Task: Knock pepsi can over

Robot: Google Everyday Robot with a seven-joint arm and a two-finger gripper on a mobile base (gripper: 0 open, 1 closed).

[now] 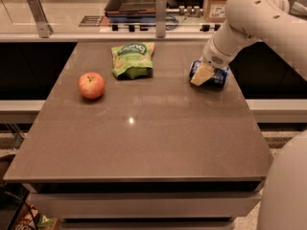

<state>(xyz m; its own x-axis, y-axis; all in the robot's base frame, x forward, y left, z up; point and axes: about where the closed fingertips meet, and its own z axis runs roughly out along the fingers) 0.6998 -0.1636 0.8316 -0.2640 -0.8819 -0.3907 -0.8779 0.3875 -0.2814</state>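
Note:
The blue pepsi can [217,76] lies on its side at the right rear of the grey table [144,128], its length running left to right. My gripper [202,74] reaches down from the white arm at the upper right. Its tan fingers [202,74] are right over the can's left part and hide its middle.
A red apple [91,85] sits at the left of the table. A green snack bag [133,60] lies at the rear centre. A counter with a tray and posts runs behind the table. My white base [285,195] fills the lower right corner.

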